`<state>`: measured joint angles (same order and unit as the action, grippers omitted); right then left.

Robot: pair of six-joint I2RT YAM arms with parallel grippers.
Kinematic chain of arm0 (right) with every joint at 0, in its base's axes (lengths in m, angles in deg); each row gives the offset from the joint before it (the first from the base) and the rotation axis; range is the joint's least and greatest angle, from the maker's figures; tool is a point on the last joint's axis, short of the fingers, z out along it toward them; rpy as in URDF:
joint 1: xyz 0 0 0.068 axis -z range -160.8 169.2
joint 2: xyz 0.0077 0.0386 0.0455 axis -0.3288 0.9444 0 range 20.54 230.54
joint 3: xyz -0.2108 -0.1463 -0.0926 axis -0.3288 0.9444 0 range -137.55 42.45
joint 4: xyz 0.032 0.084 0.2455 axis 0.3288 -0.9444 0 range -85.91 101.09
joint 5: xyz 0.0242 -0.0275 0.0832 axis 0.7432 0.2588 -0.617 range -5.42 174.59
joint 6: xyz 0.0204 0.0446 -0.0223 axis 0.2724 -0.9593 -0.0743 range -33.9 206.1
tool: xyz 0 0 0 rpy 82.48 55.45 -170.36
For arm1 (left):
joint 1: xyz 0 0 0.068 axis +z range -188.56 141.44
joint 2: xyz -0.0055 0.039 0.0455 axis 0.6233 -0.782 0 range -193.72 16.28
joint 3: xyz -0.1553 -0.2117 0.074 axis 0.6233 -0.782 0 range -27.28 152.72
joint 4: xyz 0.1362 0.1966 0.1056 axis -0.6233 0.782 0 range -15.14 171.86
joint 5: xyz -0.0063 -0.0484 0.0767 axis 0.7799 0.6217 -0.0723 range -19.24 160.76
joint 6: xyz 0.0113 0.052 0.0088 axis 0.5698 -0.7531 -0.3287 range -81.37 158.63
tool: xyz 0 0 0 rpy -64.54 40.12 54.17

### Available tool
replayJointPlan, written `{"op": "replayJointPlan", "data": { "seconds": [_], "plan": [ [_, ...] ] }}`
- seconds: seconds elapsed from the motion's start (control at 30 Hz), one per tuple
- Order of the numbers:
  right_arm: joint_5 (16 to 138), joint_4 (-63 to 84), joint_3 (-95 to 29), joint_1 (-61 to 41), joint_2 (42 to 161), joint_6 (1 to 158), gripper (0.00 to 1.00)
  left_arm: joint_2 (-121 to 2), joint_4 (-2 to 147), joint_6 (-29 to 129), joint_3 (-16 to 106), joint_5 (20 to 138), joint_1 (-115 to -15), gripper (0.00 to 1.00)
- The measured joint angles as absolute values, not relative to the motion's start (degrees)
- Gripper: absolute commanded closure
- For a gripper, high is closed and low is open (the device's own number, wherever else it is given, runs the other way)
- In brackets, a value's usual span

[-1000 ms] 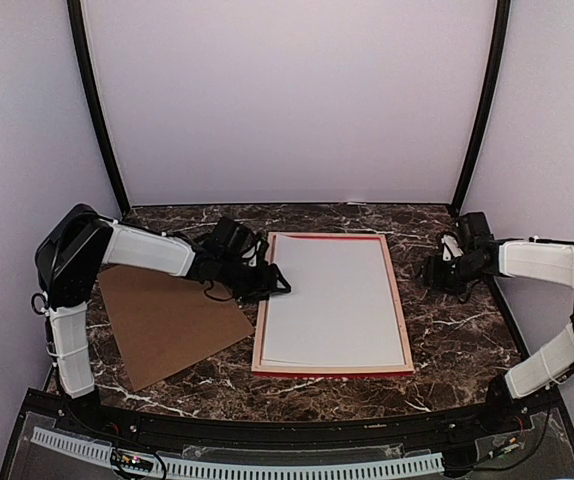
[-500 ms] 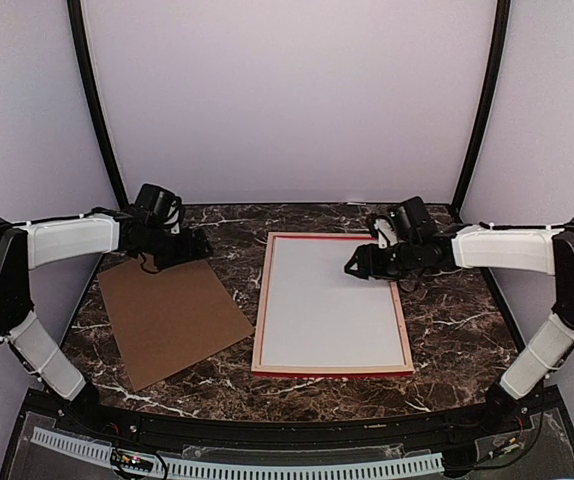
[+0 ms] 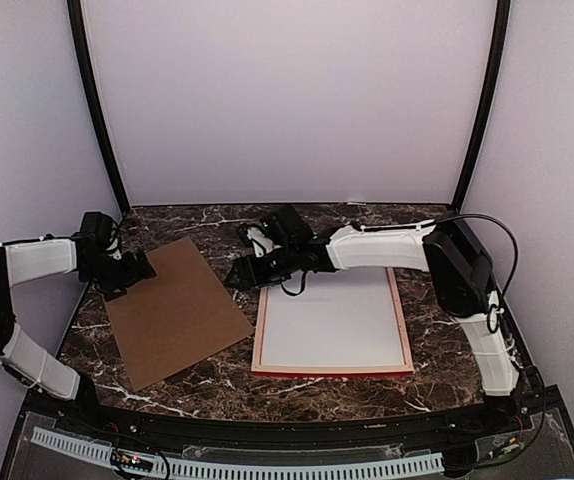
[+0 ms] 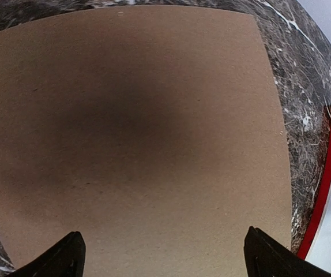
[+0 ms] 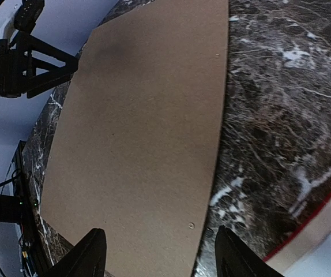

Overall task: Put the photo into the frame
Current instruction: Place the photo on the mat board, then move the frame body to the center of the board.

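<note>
Dark veined marble counter (image 3: 447, 340), plain pale walls (image 3: 287, 100), black corner poles (image 3: 95, 110). Frame (image 3: 332, 371), a thin rectangle in red and pale wood, lies flat centre-right. Photo (image 3: 332, 315) lies inside it, smooth white back up. Right gripper (image 3: 239, 275) hovers just left of the frame's far-left corner, fingers apart, holding nothing. Left gripper (image 3: 132, 272) is over the far-left corner of the brown board (image 3: 182, 310), well apart from the frame, fingers spread wide, holding nothing. Board is matte, fibrous, rectangular and lies at an angle.

One red frame (image 3: 332, 372), one photo (image 3: 332, 320) (white side up), one brown board (image 3: 182, 310)
</note>
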<state>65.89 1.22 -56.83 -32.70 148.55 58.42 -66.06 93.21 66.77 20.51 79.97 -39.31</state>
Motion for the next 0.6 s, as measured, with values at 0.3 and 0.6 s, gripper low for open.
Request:
{"op": "replayJointPlan", "data": {
  "seconds": [0.3,0.6],
  "plan": [
    [64.49,-6.78,-72.48,-35.92,161.2,57.46,0.35,-58.92,93.45,67.47,15.64,79.68,-30.74,0.01],
    [70.28,-10.84,-72.48,-35.06,161.53,56.98,0.35,-61.52,94.13,68.94,15.02,78.24,-27.92,0.01]
  ]
}}
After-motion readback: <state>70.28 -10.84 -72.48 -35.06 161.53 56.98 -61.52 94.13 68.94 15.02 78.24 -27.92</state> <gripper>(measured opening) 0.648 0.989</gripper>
